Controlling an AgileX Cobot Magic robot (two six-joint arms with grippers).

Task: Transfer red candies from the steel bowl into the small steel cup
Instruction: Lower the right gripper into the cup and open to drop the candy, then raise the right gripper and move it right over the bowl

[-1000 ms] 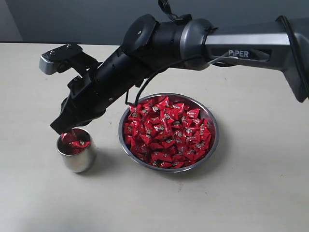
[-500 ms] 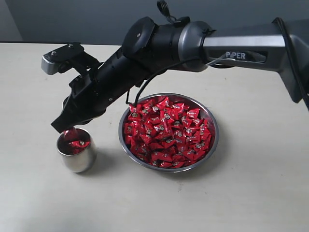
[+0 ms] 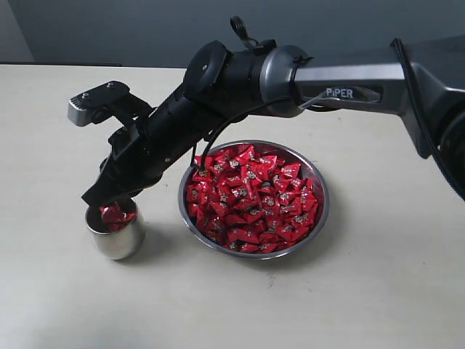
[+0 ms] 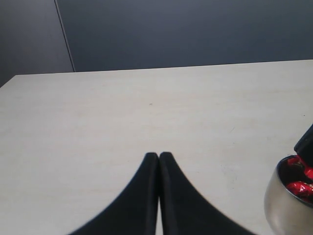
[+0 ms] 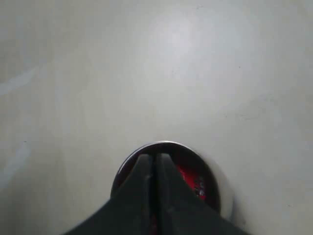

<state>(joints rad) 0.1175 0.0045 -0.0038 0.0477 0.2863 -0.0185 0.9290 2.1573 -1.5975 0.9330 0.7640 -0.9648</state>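
The steel bowl [image 3: 320, 211] sits mid-table, heaped with red candies [image 3: 251, 196]. To its left stands the small steel cup [image 3: 116, 241], with a few red candies [image 3: 115, 214] inside. My right gripper [image 3: 98, 198] reaches across the bowl and its tips hang at the cup's mouth. In the right wrist view its jaws [image 5: 151, 157] are pressed together over the cup [image 5: 161, 143], with a sliver of red wrapper pinched low between them. My left gripper [image 4: 159, 155] is shut and empty above bare table, with the cup [image 4: 281, 205] off to one side.
The right arm [image 3: 240, 80] stretches from the right edge over the bowl's far-left rim. Its grey camera mount [image 3: 81, 109] sticks out above the cup. A dark wall [image 3: 109, 29] bounds the table at the back.
My right gripper has come down and slightly right, from just above the cup to its mouth. The red candy at its tips now sits level with the rim. The jaws stayed shut.
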